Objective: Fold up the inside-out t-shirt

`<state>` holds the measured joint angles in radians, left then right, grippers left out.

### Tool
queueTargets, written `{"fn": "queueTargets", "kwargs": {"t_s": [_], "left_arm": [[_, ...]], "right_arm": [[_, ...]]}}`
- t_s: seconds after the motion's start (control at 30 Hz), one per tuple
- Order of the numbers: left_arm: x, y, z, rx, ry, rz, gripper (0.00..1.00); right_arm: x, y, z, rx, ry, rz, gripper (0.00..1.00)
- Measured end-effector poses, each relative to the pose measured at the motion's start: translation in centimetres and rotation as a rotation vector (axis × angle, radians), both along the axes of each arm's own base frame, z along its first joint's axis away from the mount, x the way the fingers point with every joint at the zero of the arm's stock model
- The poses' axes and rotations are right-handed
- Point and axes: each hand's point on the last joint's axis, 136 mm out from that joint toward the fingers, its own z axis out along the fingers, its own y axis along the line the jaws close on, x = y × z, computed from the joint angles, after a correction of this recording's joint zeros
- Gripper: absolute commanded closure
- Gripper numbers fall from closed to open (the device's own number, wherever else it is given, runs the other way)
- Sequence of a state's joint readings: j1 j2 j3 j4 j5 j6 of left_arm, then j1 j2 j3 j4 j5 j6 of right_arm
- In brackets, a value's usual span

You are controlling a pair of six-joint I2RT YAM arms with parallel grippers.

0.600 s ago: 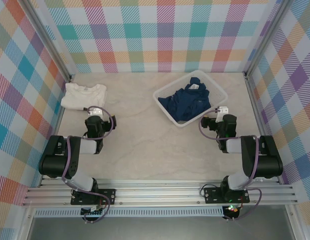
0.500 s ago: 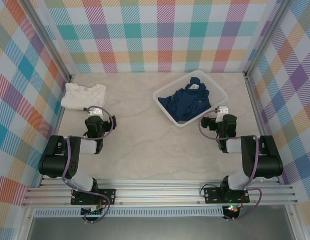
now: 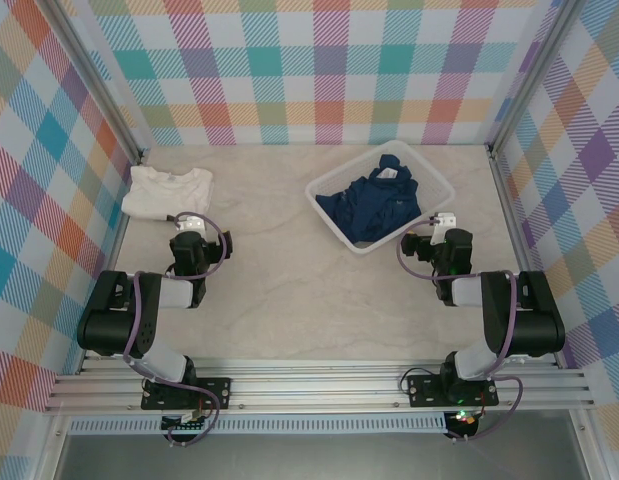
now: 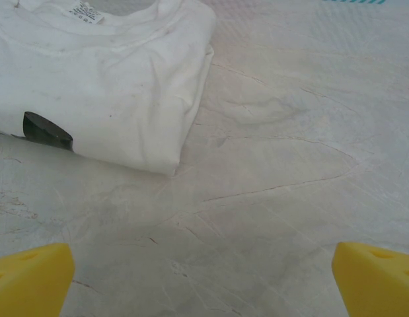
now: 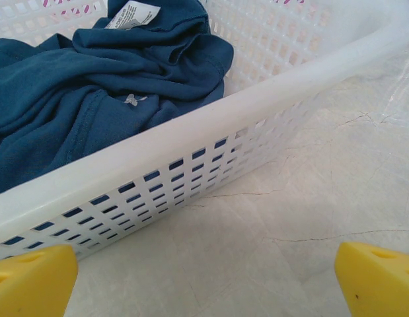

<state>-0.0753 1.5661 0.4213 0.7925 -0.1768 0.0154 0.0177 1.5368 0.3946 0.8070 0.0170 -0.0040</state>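
The inside-out t-shirt is a crumpled dark navy heap with a small white label, lying in a white slotted basket at the back right of the table. From the right wrist the t-shirt lies behind the basket's near wall. My right gripper rests just outside the basket's near right corner, open and empty, its yellow fingertips wide apart over bare table. My left gripper sits open and empty at the left, fingertips spread above the tabletop.
A cream-white folded shirt lies at the back left, just ahead of my left gripper; its near corner is close. Plaid walls enclose the table on three sides. Bare marbled tabletop spans the middle.
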Motion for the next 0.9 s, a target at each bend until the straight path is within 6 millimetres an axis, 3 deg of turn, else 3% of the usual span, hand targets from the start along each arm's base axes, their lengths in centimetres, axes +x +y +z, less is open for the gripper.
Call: {"fn": "queueTargets", "kwargs": {"t_s": [0.27, 0.43, 0.53, 0.63, 0.73, 0.83, 0.9], "left_arm": [[0.0, 0.0, 0.0, 0.0, 0.0, 0.0, 0.0], [-0.6, 0.1, 0.4, -0.001, 0.029, 0.008, 0.0], [-0.9, 0.8, 2.9, -0.028, 0.024, 0.067, 0.0], [-1.1, 1.3, 6.8, -0.104, -0.027, 0.131, 0.0], [-1.5, 0.4, 10.5, -0.236, -0.098, 0.117, 0.0], [-1.6, -2.7, 12.2, -0.356, -0.113, 0.031, 0.0], [-1.4, -6.0, 12.4, -0.393, -0.068, -0.056, 0.0]], "right_arm": [[0.0, 0.0, 0.0, 0.001, -0.001, -0.003, 0.0], [-1.2, -1.5, 1.1, 0.005, -0.031, -0.096, 0.0], [-2.9, -3.2, 4.3, 0.03, -0.11, -0.207, 0.01], [-4.9, -5.3, 8.5, 0.088, -0.225, -0.347, 0.03], [-6.8, -6.3, 12.0, 0.155, -0.32, -0.419, 0.07], [-6.5, -4.7, 13.5, 0.173, -0.296, -0.357, 0.06], [-4.3, -0.8, 14.8, 0.149, -0.216, -0.219, 0.03]]}}
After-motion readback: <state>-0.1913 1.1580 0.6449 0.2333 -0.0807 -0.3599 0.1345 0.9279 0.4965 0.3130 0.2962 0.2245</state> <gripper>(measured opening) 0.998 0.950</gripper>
